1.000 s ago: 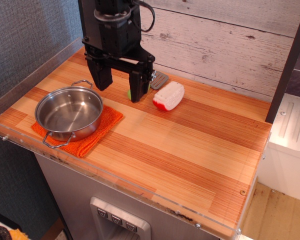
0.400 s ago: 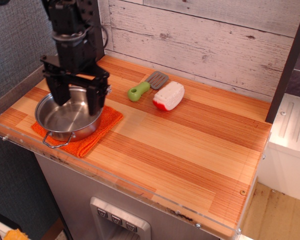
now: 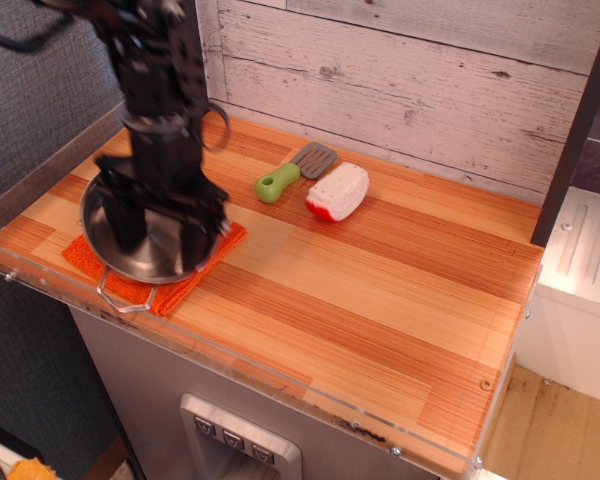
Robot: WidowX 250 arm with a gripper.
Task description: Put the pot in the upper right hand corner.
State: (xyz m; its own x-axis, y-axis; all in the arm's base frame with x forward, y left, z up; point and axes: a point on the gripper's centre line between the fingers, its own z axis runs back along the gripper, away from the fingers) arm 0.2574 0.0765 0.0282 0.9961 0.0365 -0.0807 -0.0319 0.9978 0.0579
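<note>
Robot arm reaching down into a steel pot at the left end of a striped wood table.

The tabletop (image 3: 380,300) is bare wood across its middle and toward 4 o'clock; whitewashed planks (image 3: 410,90) wall the far edge, and a dark post (image 3: 578,120) marks the upper right hand corner (image 3: 480,205) at 2 o'clock. At 9 o'clock the pot (image 3: 145,262) sits on an orange cloth (image 3: 180,285) near the left edge. The gripper (image 3: 158,225) is down inside the pot, fingers apart, one near each side. Toward 12 o'clock lie a white-and-red toy (image 3: 337,192) and a green-handled spatula (image 3: 292,172), just beside each other, along the way toward that corner.
</note>
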